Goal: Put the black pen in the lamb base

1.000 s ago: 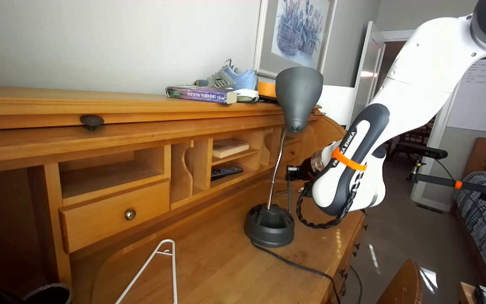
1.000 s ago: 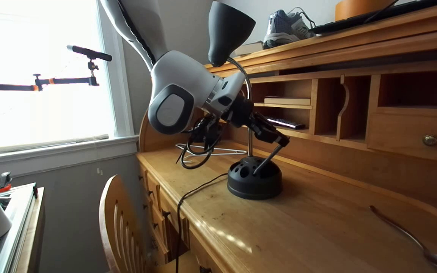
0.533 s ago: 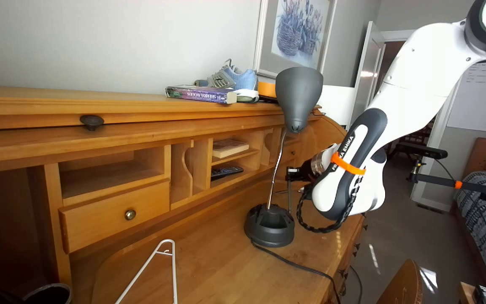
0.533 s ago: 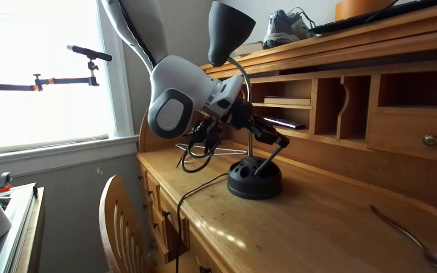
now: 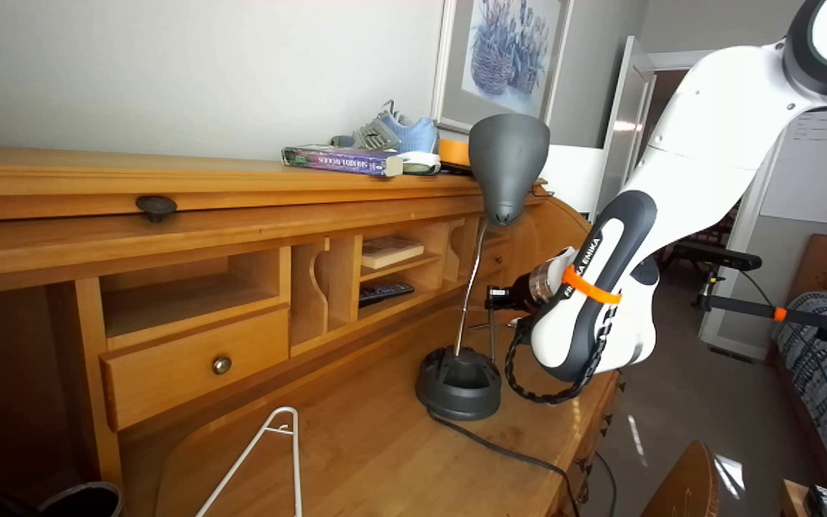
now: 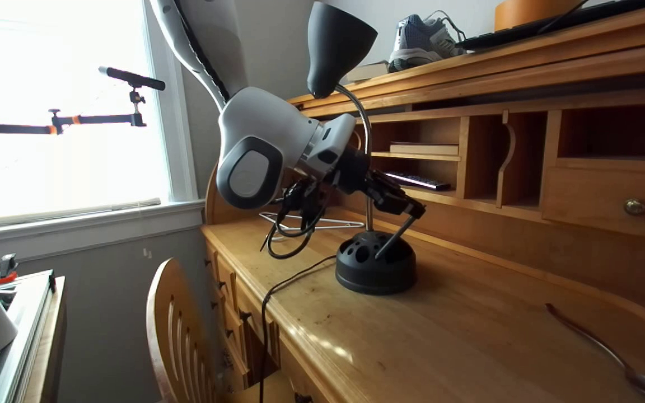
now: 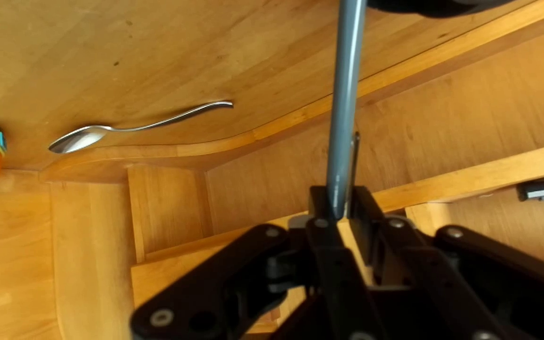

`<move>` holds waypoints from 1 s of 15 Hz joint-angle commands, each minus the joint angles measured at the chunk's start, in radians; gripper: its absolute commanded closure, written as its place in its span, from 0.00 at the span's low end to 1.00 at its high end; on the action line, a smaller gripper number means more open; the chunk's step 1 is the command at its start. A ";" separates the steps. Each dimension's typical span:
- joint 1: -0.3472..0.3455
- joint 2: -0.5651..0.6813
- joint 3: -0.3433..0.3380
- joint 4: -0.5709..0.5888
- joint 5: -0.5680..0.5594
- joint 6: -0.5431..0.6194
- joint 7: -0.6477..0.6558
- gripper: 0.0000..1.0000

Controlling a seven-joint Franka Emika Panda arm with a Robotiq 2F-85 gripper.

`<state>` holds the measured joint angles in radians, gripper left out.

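One desk [image 6: 468,336], lamp base [image 6: 375,274] standing on it. My gripper [image 7: 342,204], pinched nearly closed, has the slanted pen [image 7: 344,104]; low end over or in the base's top, can't tell which. Insertion step, I think; next wants straightening, lowering, letting go.

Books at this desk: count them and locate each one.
2: a purple-spined paperback on the desk's top ledge and a pale-edged book in an upper cubbyhole. More may be hidden.

White glare at the window [image 6: 70,92], bright flecks on the desk [image 6: 457,336], soft blur over the gripper [image 7: 343,203].
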<state>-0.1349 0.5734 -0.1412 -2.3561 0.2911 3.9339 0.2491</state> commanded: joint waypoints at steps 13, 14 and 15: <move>0.033 0.059 0.026 -0.017 0.142 0.149 -0.043 0.96; 0.039 0.061 0.027 -0.016 0.156 0.152 -0.048 0.96; 0.044 0.063 0.028 -0.015 0.164 0.159 -0.049 0.96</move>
<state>-0.1123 0.6148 -0.1187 -2.3685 0.3996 4.0640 0.2243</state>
